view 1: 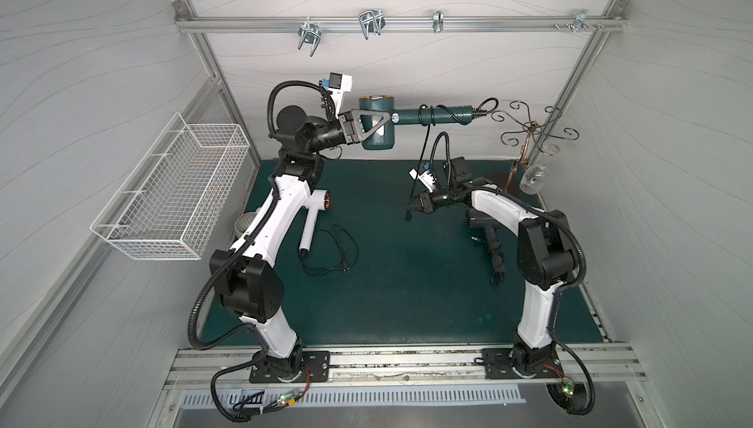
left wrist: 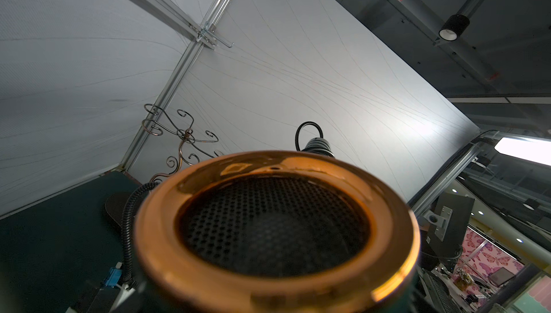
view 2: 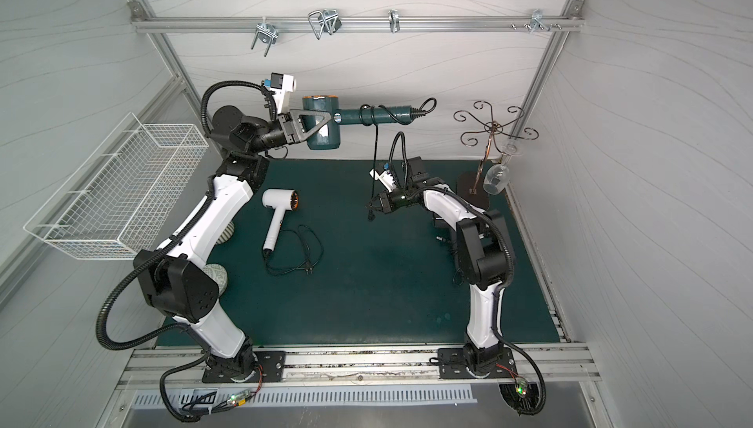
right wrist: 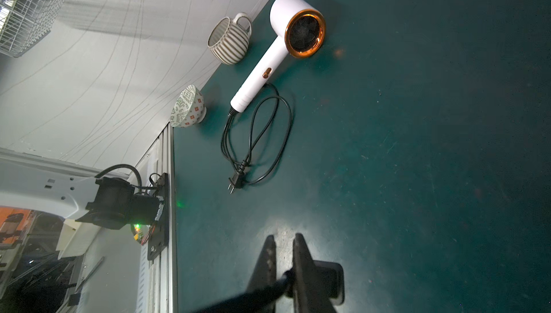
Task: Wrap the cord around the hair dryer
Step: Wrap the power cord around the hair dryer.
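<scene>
To wrap well, the right claw (view 1: 409,205) should pull the cord (right wrist: 253,293) tight and go round the handle, laying each loop beside the last. It is nearly shut and pinches the cord near the plug. The left claw (view 1: 379,124) grips the green dryer (view 1: 411,115) by its head, high at the far side, above the right claw.

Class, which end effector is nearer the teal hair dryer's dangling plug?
Right. The right end effector pinches the cord just above the plug; the left end effector holds the teal hair dryer well above.
</scene>
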Available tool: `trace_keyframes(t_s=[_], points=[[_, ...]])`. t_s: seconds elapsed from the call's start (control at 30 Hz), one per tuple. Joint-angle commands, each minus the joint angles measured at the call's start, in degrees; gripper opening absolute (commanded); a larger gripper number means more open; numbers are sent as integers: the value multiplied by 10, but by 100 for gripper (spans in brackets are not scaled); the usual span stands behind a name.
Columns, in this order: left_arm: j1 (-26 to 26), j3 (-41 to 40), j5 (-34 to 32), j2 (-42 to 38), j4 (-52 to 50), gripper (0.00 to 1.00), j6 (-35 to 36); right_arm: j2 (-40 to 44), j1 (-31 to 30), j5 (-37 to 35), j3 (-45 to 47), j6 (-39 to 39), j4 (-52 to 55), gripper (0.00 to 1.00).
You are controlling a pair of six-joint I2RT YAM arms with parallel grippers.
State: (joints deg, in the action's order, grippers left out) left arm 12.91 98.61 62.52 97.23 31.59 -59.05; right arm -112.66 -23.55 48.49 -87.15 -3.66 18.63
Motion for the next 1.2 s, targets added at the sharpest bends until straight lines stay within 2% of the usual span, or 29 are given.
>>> trace_keyframes(t_s=[0.0,0.17,0.37,0.53,0.67,0.73,0.87,1.0,1.17], points=[[2,37,-19,-33,93,0,-23,-14,-2,-18,-7,27,-35,11],[-4,32,-23,-40,84,0,-19,-2,-1,-18,19,49,-75,0],[-49,4,-55,-48,72,0,-20,53,-7,-8,103,43,-80,0],[-98,-23,-90,-49,42,0,-6,136,-30,-24,179,-11,-4,0],[-118,-32,-105,-40,-8,0,29,203,-75,-72,206,-53,81,0],[-119,-29,-111,-35,-59,0,68,231,-113,-118,196,-84,140,0],[-119,-34,-133,-36,-162,0,140,273,-160,-203,154,-92,228,0],[-119,-38,-169,-41,-267,0,225,299,-199,-290,77,-101,318,0],[-118,-50,-184,-37,-323,0,272,299,-226,-338,-47,-132,392,0]])
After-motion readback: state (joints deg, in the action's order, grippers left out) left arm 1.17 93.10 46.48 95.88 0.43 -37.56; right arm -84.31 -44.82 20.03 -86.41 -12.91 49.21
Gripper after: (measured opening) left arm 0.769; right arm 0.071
